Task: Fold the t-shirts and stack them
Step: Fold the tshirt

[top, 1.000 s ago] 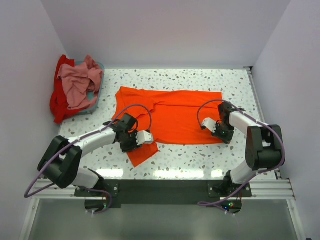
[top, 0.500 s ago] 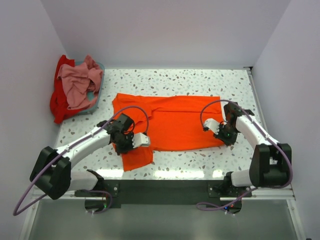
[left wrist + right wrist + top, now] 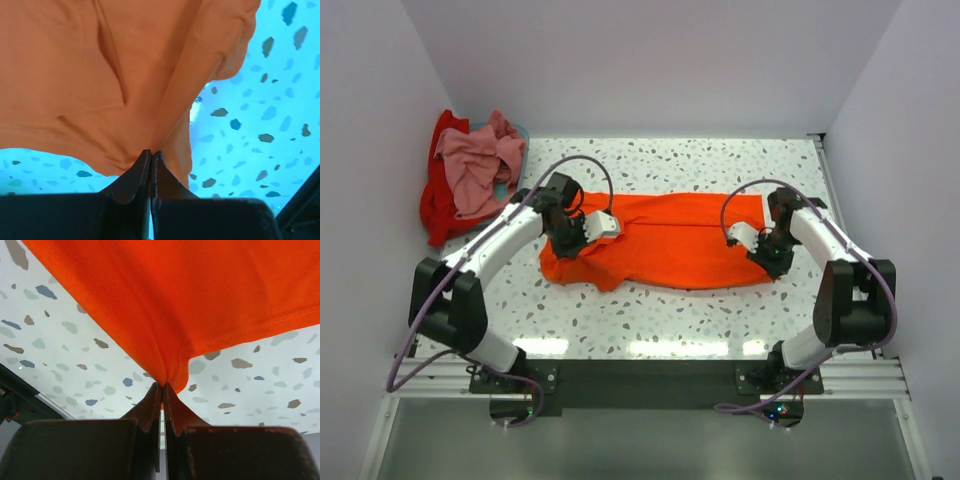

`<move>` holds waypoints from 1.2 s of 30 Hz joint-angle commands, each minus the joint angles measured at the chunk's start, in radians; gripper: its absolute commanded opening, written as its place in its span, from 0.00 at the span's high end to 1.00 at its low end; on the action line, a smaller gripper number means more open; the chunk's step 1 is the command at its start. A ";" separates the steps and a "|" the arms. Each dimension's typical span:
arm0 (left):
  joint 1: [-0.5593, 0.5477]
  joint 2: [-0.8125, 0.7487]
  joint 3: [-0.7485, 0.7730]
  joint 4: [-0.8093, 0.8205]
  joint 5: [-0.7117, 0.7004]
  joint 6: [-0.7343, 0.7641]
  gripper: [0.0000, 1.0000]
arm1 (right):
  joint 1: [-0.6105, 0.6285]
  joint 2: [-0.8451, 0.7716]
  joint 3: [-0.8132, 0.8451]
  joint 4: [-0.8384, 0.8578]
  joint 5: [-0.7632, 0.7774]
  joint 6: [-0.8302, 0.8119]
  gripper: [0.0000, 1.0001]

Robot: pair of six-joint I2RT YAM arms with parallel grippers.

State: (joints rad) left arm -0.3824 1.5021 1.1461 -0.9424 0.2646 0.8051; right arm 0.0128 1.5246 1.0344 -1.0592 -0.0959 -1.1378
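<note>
1. You have the bright orange short-sleeved cloth t-shirt [image 3: 670, 245] lying crosswise on the middle of the white speckled worktop [image 3: 720, 165] — gathered into a rumpled band, not spread flat.
2. Your left end effector [image 3: 150, 156] is at the shirt's left end. Its fingers are pinched together on a fold of the orange cloth, which drapes away from the tips with creases running through it.
3. Your right end effector [image 3: 162, 387] is at the shirt's right end. It is clamped on the shirt's edge beside a stitched hem — the fabric draws to a point at the tips.
4. The dusty pink crumpled t-shirt [image 3: 470, 165] is heaped on a teal tub [image 3: 517, 133] at the far left corner.
5. The red t-shirt [image 3: 438, 210] hangs over that tub's left side, partly under the pink one. Neither touches the orange shirt.
</note>
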 commanded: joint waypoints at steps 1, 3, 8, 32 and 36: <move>0.022 0.073 0.112 -0.024 0.004 0.071 1.00 | -0.004 0.052 0.088 -0.027 -0.022 -0.005 1.00; 0.034 0.125 0.170 -0.029 0.002 0.088 1.00 | -0.004 0.086 0.124 -0.028 -0.022 0.000 1.00; 0.056 0.220 0.286 -0.047 -0.001 0.126 1.00 | -0.007 0.143 0.177 -0.027 -0.011 0.003 1.00; 0.129 0.523 0.583 -0.065 0.021 0.189 1.00 | -0.039 0.417 0.461 -0.030 0.019 0.030 1.00; 0.129 0.549 0.606 -0.065 0.016 0.194 1.00 | -0.039 0.440 0.478 -0.018 0.025 0.044 1.00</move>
State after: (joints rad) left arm -0.2611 2.0342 1.7027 -1.0061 0.2668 0.9665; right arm -0.0219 1.9549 1.4631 -1.0798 -0.0902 -1.1107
